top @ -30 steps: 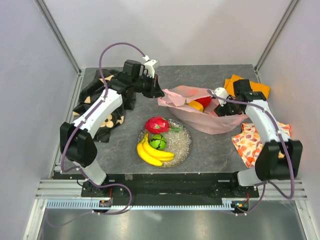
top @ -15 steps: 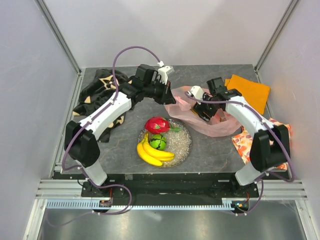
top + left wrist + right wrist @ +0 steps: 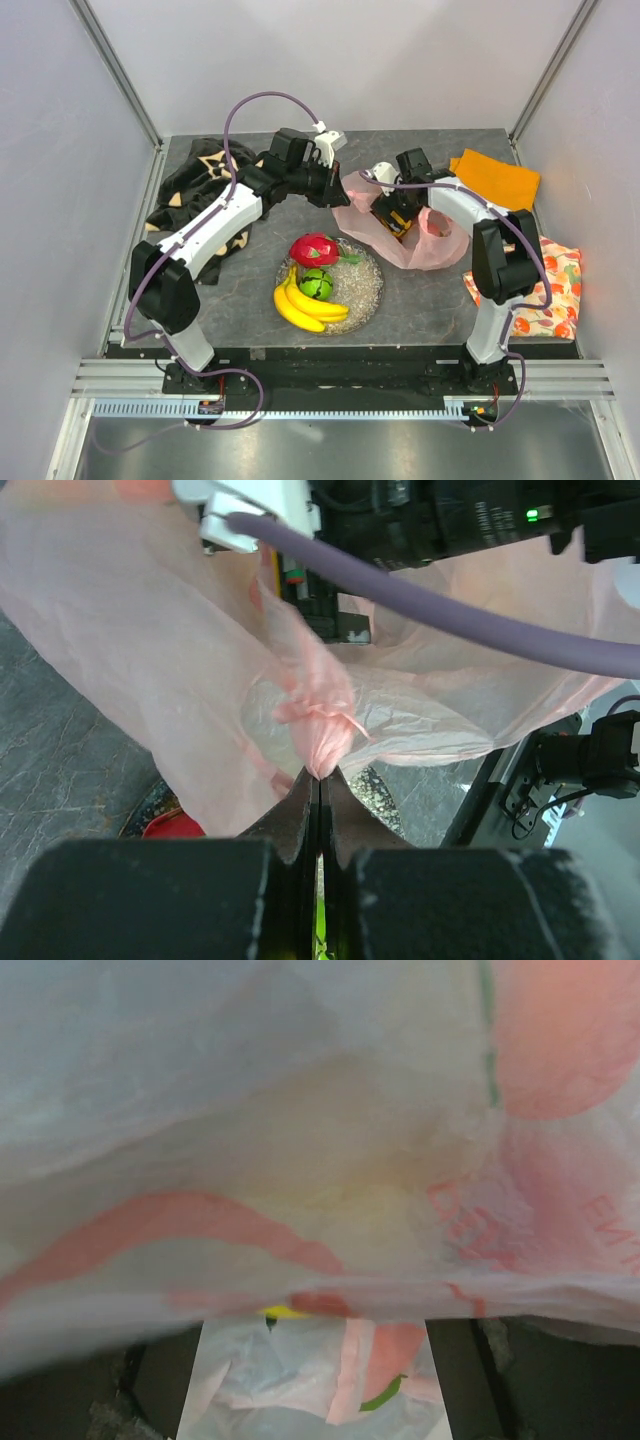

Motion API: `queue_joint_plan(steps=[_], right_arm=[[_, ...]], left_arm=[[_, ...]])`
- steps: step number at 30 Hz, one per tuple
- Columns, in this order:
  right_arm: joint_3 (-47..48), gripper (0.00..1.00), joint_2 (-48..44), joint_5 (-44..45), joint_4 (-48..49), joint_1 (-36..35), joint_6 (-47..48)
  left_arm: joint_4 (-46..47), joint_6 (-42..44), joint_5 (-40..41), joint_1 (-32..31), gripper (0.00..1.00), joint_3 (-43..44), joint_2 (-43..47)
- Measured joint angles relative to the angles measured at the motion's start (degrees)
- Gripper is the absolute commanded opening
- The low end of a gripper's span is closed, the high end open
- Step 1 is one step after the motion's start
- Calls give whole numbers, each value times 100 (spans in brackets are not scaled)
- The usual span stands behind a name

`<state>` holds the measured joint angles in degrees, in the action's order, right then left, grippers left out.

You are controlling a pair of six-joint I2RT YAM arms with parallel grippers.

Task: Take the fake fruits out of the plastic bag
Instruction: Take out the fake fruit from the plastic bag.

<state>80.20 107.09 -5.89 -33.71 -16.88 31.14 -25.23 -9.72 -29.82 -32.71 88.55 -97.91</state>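
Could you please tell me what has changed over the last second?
The left end effector, pinching the bag, moved right. The right end effector swung left into the bag's mouth, and the bag bunched up. The plate and its fruit stayed put.

The plastic bag [image 3: 440, 250] is pale pink, the banana bunch [image 3: 298, 306] yellow, the dragon fruit [image 3: 312, 249] pink-red, the cloth [image 3: 498, 177] orange.

pink lettering on plastic bag [image 3: 300, 1110], illegible

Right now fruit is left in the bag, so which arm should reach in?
Probably right: the right gripper is open in the bag; the left gripper is shut on its edge.
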Motion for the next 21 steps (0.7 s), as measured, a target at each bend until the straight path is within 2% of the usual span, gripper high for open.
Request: queue_joint_plan(steps=[1,5,8,13,21], right_arm=[[37,85,111,44,-4,0,-17],[280,55,490,212,-33,-4,-105],[411,48,509,234,-22,4,-186],[579,48,177,22,-326,17,-225],[671,50,-2041,-1191,-1362,26,46]], left_arm=[[0,0,4,0,1,0,0],[0,0,33,0,2,0,0],[0,0,46,0,2,0,-4],[2,-2,120,0,2,55,-61],[57,-201,125,0,2,291,-201]])
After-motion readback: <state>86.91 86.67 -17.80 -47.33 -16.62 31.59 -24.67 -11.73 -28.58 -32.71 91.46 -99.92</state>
